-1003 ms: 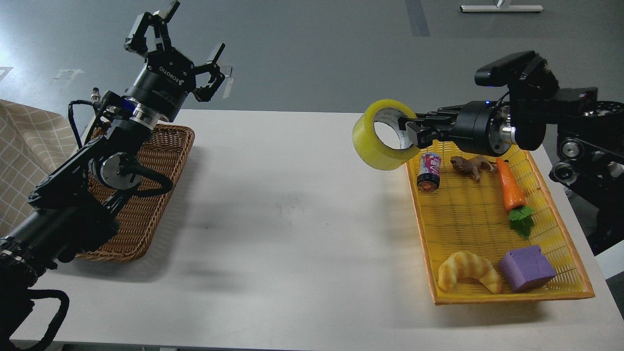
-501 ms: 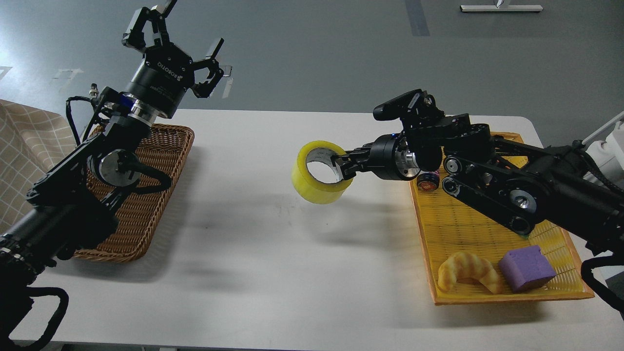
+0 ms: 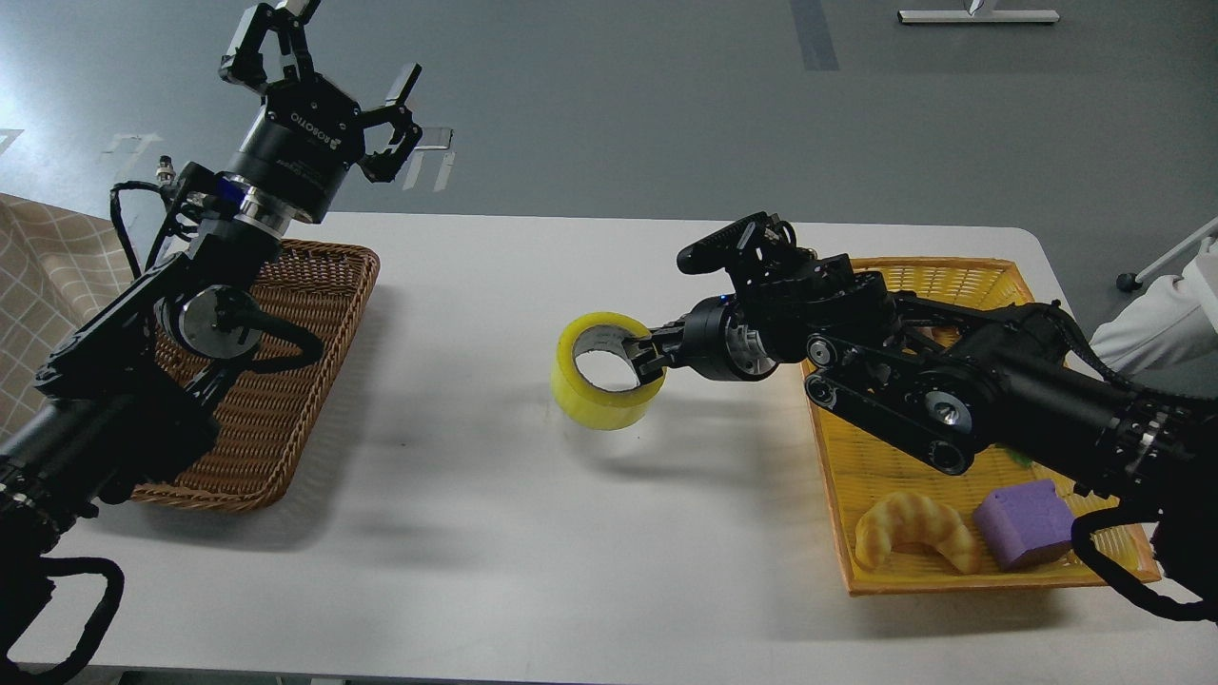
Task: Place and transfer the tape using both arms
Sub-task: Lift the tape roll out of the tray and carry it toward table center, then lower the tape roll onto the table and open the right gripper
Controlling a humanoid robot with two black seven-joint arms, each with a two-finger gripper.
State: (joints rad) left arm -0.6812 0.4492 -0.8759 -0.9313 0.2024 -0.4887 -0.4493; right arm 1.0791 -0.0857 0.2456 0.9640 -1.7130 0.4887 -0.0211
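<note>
Yellow, translucent tape (image 3: 605,372) with a grey-white inner core sits near the centre of your frame, low over the white table (image 3: 495,533), its shadow just beneath and to the right. You cannot tell whether its bottom edge touches the tabletop. The roll's open hole faces upward and slightly toward you, so its axis runs near vertical, tilted a little.

Your right gripper (image 3: 643,354) comes in from the right and is clenched on the tape's right wall, with one finger inside the core and another outside. The right arm crosses over the yellow basket (image 3: 990,580) at lower right, where you see a croissant (image 3: 915,531) and a purple block (image 3: 1030,523) at its near end.

At left, the brown wicker basket (image 3: 276,400) lies under your left arm. Farthest, in the upper left, your left gripper (image 3: 314,71) is raised with its fingers spread, grasping nothing, well apart from the tape.
</note>
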